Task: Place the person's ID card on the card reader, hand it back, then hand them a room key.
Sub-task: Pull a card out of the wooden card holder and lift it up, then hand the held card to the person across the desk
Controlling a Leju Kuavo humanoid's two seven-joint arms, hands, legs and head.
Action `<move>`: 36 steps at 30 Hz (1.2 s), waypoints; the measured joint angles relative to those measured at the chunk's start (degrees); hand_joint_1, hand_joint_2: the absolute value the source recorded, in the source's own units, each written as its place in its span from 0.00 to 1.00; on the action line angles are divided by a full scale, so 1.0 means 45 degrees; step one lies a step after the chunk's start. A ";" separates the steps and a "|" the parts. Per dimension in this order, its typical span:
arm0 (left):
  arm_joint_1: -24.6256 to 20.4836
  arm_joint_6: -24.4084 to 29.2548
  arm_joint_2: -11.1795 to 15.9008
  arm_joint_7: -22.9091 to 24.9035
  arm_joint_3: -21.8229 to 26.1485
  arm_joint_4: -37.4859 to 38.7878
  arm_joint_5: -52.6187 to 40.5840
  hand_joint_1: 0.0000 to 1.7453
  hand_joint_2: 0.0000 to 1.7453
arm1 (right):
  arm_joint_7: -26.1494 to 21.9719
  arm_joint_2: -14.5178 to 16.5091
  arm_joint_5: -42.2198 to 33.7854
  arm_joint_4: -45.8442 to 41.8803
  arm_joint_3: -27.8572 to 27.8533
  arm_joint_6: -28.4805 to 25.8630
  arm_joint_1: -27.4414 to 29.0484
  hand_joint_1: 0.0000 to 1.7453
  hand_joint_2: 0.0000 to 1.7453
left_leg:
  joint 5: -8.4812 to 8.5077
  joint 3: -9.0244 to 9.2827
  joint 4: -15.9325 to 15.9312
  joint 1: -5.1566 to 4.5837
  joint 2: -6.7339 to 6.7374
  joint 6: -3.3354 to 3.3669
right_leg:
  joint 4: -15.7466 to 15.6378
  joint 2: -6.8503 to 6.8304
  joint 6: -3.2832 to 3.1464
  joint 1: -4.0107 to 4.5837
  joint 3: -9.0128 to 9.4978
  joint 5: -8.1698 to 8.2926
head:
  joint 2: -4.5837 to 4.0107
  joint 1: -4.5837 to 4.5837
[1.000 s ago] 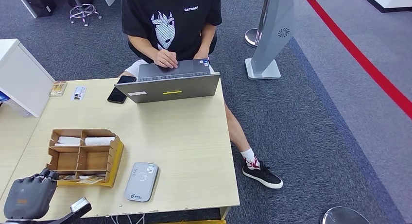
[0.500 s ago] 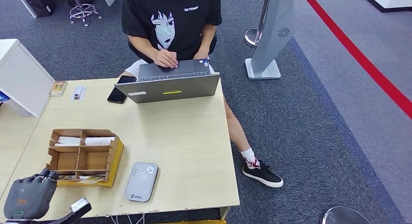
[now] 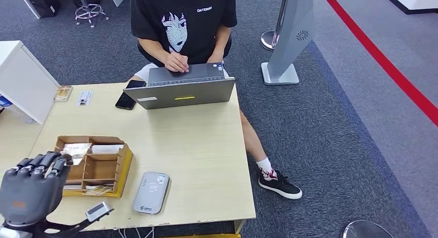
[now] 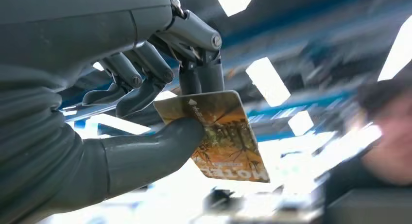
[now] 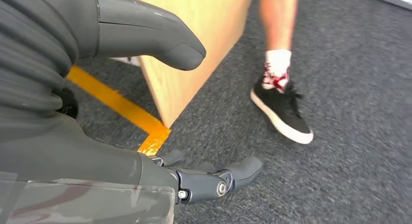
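Left hand (image 3: 32, 189) raised at the near left corner of the tabletop (image 3: 201, 155), pinching a room key card (image 4: 218, 134) between thumb and fingers, just above the wooden organizer (image 3: 95, 168). Card's long axis pointing away from the palm toward the person (image 3: 183, 26), seated well beyond at the far edge behind a laptop (image 3: 181, 91). Right hand (image 5: 204, 178) hanging low beside the tabletop, fingers apart, holding nothing. Left hand plainly the nearer for the handover.

I see my left hand (image 4: 145, 88) is smooth grey plastic with a dull shine, and the room key (image 4: 218, 136) it pinches is a glossy printed card. The worktop (image 3: 196, 140) looks like pale smooth wood, and the box (image 3: 93, 165) on it like brown matt wood. The floor (image 3: 335, 119) is rough grey carpet, and the card reader (image 3: 151, 192) is smooth grey plastic.
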 joint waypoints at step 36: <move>-0.8515 -0.1054 0.1570 0.0938 -0.0912 0.6932 0.1028 1.00 1.00 | 0.0755 0.0276 0.1559 0.0017 0.0335 -0.0248 -0.0801 0.00 1.00 | 0.0105 -0.0031 -0.0007 0.0019 0.0014 -0.0025 | 0.0030 0.0026 -0.0031 0.0013 -0.0057 0.0087 | 0.0000 -0.0025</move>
